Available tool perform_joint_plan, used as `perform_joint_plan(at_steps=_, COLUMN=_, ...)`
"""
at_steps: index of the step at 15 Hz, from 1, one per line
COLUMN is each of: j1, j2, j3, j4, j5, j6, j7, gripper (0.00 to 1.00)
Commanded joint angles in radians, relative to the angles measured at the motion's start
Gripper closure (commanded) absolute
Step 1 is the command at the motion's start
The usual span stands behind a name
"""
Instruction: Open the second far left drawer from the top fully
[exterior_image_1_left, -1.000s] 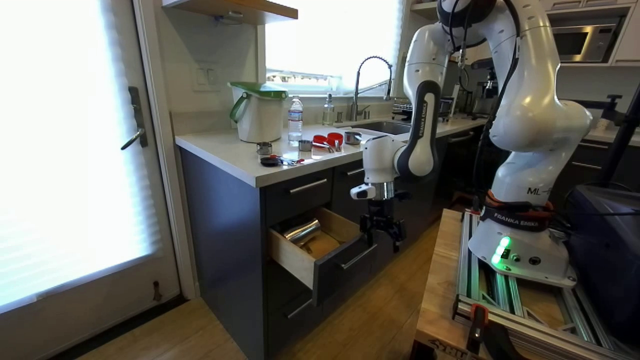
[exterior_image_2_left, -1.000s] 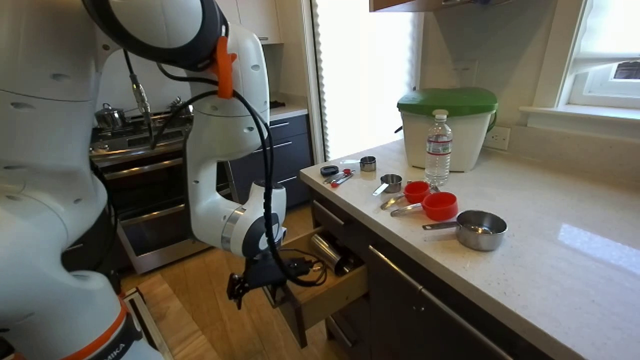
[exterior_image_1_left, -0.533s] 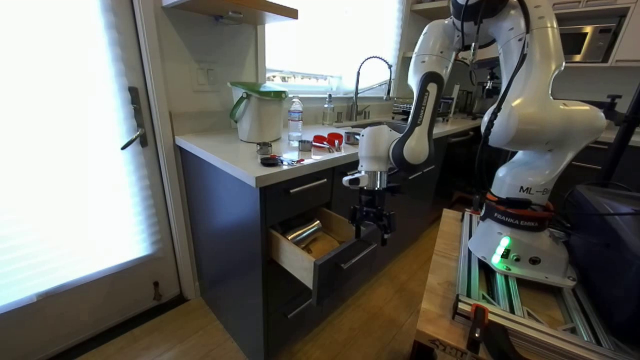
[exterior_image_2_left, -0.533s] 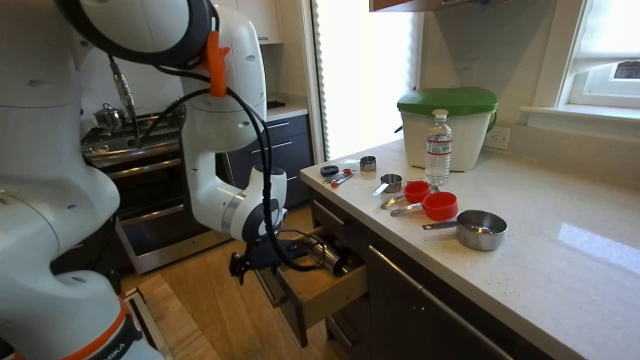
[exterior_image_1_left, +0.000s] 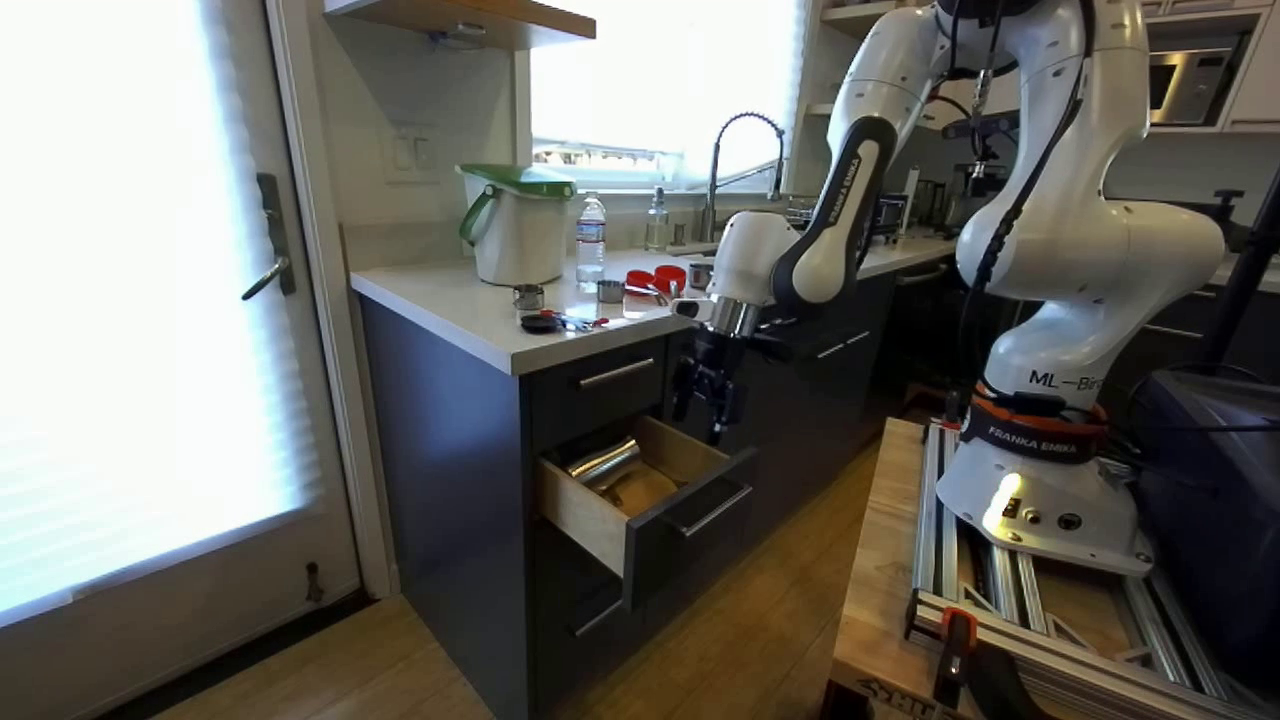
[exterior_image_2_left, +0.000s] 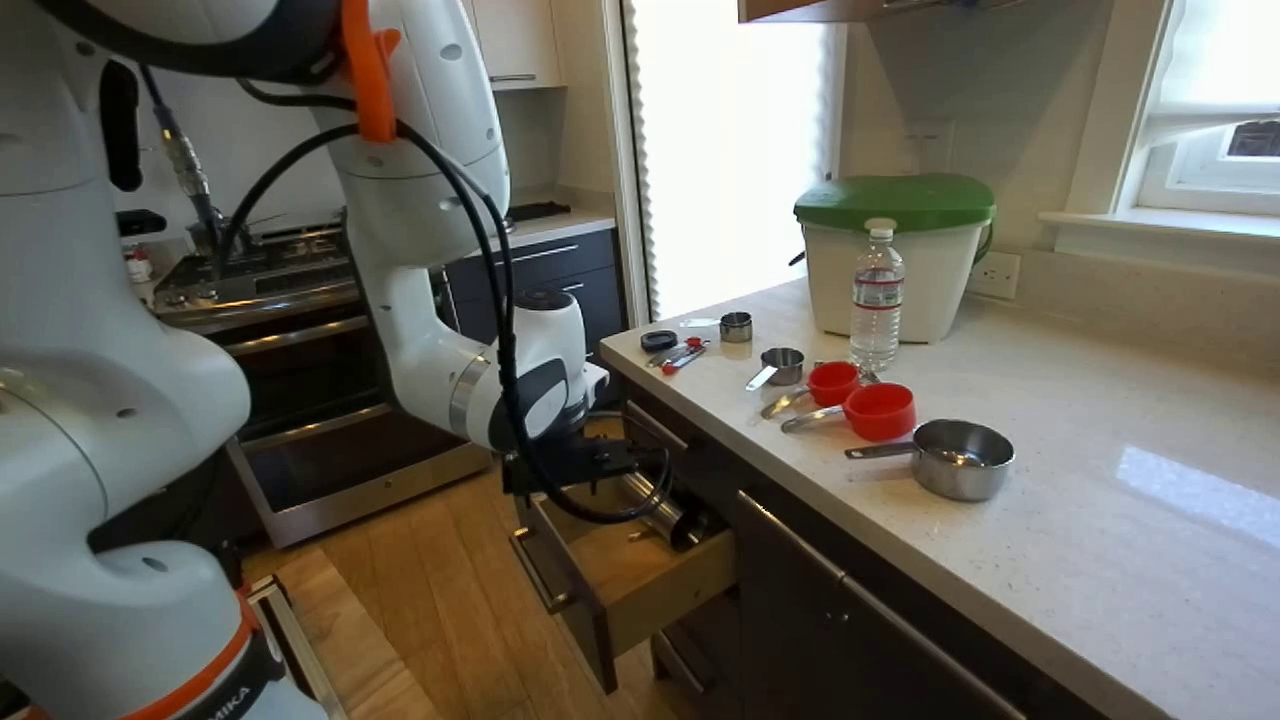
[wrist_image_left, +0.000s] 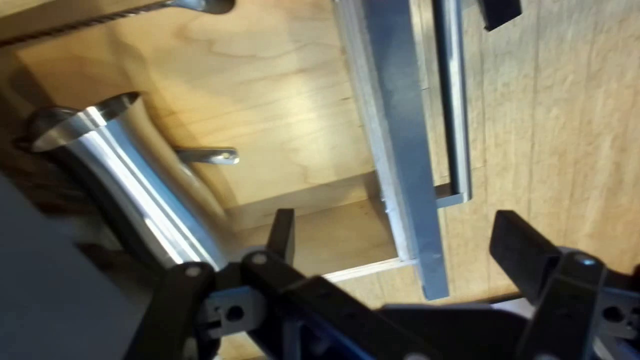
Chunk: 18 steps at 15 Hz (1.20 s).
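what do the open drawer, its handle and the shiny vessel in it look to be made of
Drawer: smooth pale wood inside, judging by the grain; its front shows an even dark face, perhaps laminate or painted board. Handle: smooth silvery metal, maybe steel, from its bright straight reflection. Vessel: polished metal, likely stainless steel, given its sharp mirror-like highlights.

One open drawer (exterior_image_1_left: 657, 556), two red cups (exterior_image_2_left: 880, 413), one bucket (exterior_image_1_left: 524, 232).

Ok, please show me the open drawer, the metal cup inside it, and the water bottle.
Open drawer (exterior_image_1_left: 665, 545): in an exterior view, on its dark front.
Metal cup (wrist_image_left: 145, 185): in the wrist view, on its shiny side.
Water bottle (exterior_image_2_left: 878, 292): in an exterior view, on its label.
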Motion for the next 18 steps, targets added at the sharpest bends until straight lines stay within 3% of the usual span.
perform_joint_plan(at_steps=1, j1=0.001, j2=-0.022, j3=-0.007, j4=-0.005, j5=0.0, j6=0.043, j7=0.026, gripper=0.0)
perform_joint_plan(at_steps=5, j1=0.009, j2=-0.085, j3=-0.013, j4=-0.022, j5=0.0, j6=0.09, j7=0.07, gripper=0.0)
perform_joint_plan(at_steps=6, j1=0.067, j2=-0.137, j3=-0.068, j4=-0.017, j5=0.022, j6=0.086, j7=0.116, gripper=0.0)
perform_joint_plan(at_steps=13, j1=0.306, j2=-0.261, j3=-0.31, j4=-0.024, j5=0.107, j6=0.057, j7=0.425, gripper=0.0)
perform_joint_plan(at_steps=18, j1=0.536, j2=-0.367, j3=-0.555, j4=-0.024, j5=-0.012, j6=-0.042, j7=0.742, gripper=0.0)
